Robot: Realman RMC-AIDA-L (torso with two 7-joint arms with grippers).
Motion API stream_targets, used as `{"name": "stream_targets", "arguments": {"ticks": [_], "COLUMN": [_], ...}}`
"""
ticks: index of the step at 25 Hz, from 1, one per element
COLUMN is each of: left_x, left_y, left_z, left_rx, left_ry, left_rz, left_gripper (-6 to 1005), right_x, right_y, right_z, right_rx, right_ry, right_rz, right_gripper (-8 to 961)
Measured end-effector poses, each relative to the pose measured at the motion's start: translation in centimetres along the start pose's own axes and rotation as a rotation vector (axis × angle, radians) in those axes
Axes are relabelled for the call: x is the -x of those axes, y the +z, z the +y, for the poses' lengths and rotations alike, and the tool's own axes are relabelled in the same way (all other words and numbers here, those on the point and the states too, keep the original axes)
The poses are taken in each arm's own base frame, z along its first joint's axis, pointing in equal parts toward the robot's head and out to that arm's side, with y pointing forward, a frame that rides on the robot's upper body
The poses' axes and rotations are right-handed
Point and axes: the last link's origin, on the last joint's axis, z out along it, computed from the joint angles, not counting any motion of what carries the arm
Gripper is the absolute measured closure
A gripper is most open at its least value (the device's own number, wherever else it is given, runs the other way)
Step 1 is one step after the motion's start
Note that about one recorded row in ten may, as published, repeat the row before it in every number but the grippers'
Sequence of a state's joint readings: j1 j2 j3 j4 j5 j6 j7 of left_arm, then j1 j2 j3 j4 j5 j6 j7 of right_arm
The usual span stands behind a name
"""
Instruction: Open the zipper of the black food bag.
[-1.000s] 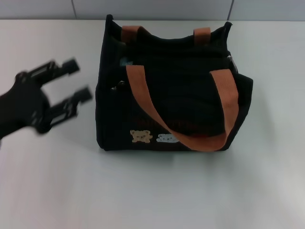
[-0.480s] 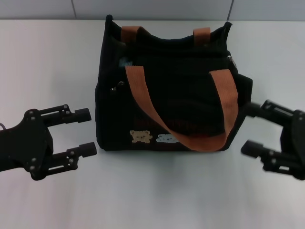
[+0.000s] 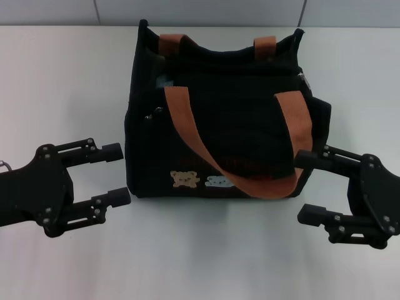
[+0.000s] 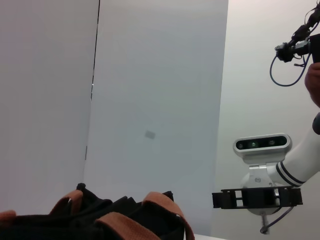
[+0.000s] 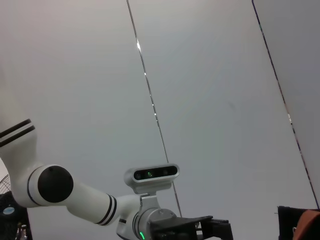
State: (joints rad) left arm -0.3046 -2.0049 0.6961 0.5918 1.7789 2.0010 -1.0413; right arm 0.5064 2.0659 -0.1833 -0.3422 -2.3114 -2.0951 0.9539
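Note:
The black food bag (image 3: 219, 125) stands upright in the middle of the table, its bear and pale-blue patches facing me and two orange-brown straps (image 3: 194, 140) looped over it. Its zipper (image 3: 231, 74) runs across the top between the straps, with a small silvery piece (image 3: 304, 79) at the right end. My left gripper (image 3: 117, 174) is open just off the bag's lower left side. Off the lower right corner, my right gripper (image 3: 304, 186) is open too, its upper finger close to the fabric. Neither holds anything. The left wrist view shows the bag's top (image 4: 120, 220) and the right gripper (image 4: 257, 197).
The white table (image 3: 200, 250) extends to a pale wall (image 3: 200, 11) right behind the bag. In the right wrist view the left arm (image 5: 75, 192) with its wrist camera appears, and a corner of the bag (image 5: 300, 222).
The right gripper has come in from the right edge toward the bag's lower right corner. The left gripper has edged slightly closer to the bag's left side. The bag has not moved.

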Motion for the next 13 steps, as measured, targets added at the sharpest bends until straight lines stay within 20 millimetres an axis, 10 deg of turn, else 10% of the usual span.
{"name": "stream_targets", "arguments": {"ticks": [13], "left_x": [-0.17], "left_y": [0.09], "left_z": [-0.16], "left_rx": [-0.002], "left_ry": [-0.011], "left_rz": [0.004], "left_gripper": [353], "right_x": [0.20], "right_y": [0.24], "right_z": [-0.20], "right_rx": [0.012], "right_ry": [0.005], "right_rz": [0.004], "right_gripper": [161]}}
